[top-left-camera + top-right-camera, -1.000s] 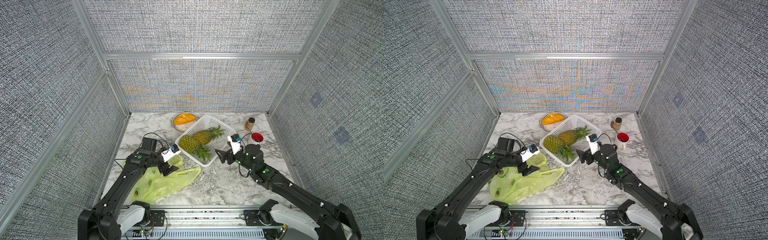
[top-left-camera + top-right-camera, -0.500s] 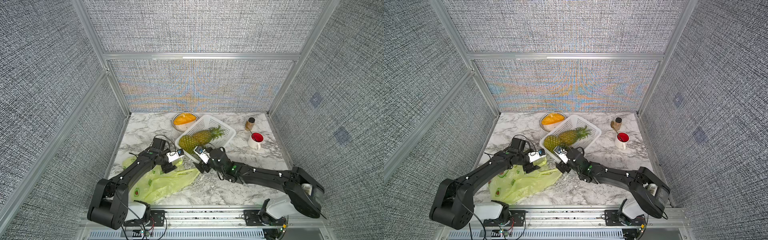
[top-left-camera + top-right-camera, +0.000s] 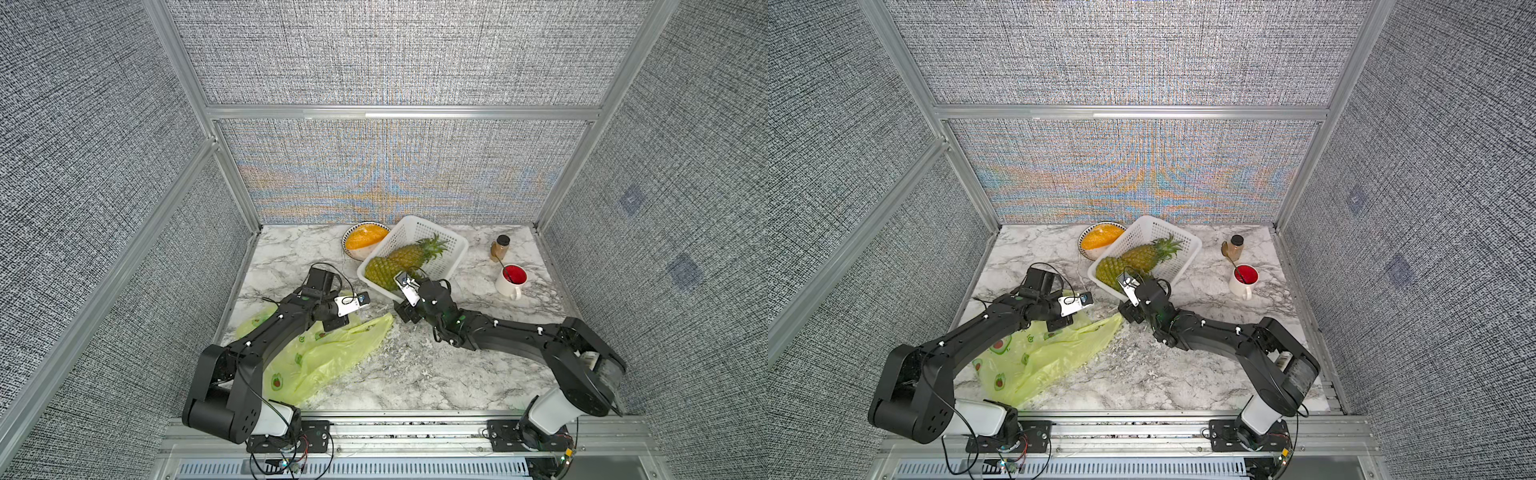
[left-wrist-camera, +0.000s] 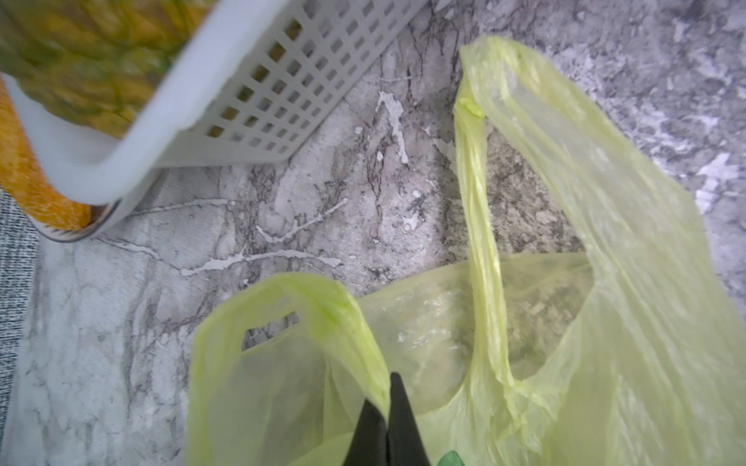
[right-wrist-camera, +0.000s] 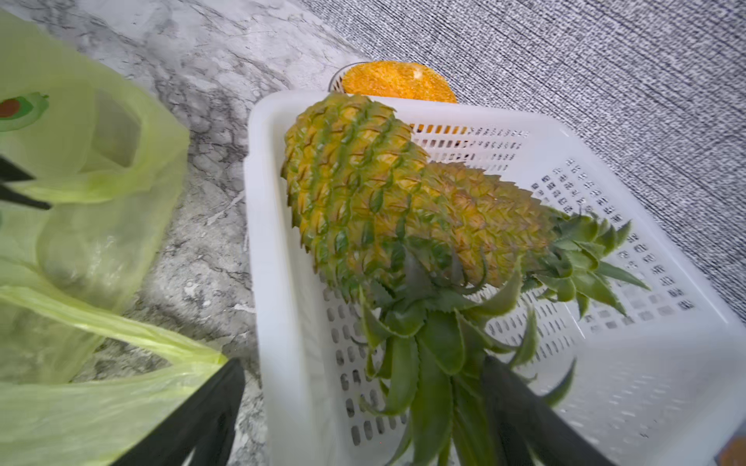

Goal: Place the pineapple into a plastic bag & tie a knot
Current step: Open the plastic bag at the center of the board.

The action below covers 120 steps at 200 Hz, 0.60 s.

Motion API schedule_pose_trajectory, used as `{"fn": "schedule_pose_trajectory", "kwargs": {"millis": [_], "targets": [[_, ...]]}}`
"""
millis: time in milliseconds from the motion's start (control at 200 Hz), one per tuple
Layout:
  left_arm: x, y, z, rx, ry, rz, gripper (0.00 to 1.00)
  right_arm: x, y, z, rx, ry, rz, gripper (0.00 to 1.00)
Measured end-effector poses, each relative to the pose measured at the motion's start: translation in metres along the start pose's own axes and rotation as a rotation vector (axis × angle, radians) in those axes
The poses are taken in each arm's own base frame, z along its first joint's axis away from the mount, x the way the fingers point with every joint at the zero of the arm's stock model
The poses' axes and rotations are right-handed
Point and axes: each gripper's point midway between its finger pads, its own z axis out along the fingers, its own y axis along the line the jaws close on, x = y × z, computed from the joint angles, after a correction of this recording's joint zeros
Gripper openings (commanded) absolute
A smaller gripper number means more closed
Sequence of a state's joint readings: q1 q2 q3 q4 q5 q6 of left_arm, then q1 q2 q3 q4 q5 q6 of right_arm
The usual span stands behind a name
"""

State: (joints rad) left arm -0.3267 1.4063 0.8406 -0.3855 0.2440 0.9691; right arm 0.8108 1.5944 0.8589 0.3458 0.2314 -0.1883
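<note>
Toward the left front of the marble surface (image 3: 415, 374), the plastic bag (image 3: 332, 353) lies flat and limp, with its two handle loops apart from each other and pointing toward the white basket (image 3: 455, 245). The left hand (image 4: 383, 397) is pressed together, pinching the edge of one handle loop. The right hand (image 5: 361, 363) is spread wide and holds nothing. One of its fingers (image 5: 193, 419) sits right at the tip of the other loop, though I cannot tell whether it touches. Its other finger (image 5: 524, 415) hangs over the basket among green crown leaves.

Both fruits lie on their sides inside the basket, the nearer pineapple (image 3: 380, 272) partly across the farther pineapple (image 3: 409, 253). A bowl (image 3: 365, 239) of orange contents stands just behind the basket. A mug (image 3: 511, 280) with a red inside and a small jar (image 3: 500, 247) stand well to its right.
</note>
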Motion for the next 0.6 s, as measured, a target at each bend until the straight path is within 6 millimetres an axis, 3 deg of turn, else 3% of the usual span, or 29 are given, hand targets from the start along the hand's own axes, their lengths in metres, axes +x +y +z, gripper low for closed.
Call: {"fn": "schedule_pose_trajectory", "kwargs": {"millis": [105, 200, 255, 440, 601], "targets": [[-0.009, 0.005, -0.017, -0.025, -0.021, 0.033, 0.00, -0.031, 0.001, -0.021, -0.055, -0.088, 0.029, 0.98], [-0.025, 0.011, -0.044, -0.068, -0.068, 0.050, 0.00, -0.070, -0.003, -0.047, -0.112, -0.201, 0.082, 0.97], [-0.034, 0.014, -0.061, -0.094, -0.099, 0.062, 0.00, -0.082, -0.005, -0.061, -0.142, -0.239, 0.102, 0.97], [-0.060, 0.009, -0.110, -0.130, -0.211, 0.076, 0.00, -0.079, -0.004, -0.074, -0.250, -0.241, 0.117, 0.93], [-0.080, 0.005, -0.142, -0.133, -0.295, 0.069, 0.00, -0.095, 0.025, -0.068, -0.425, -0.254, 0.053, 0.93]]}}
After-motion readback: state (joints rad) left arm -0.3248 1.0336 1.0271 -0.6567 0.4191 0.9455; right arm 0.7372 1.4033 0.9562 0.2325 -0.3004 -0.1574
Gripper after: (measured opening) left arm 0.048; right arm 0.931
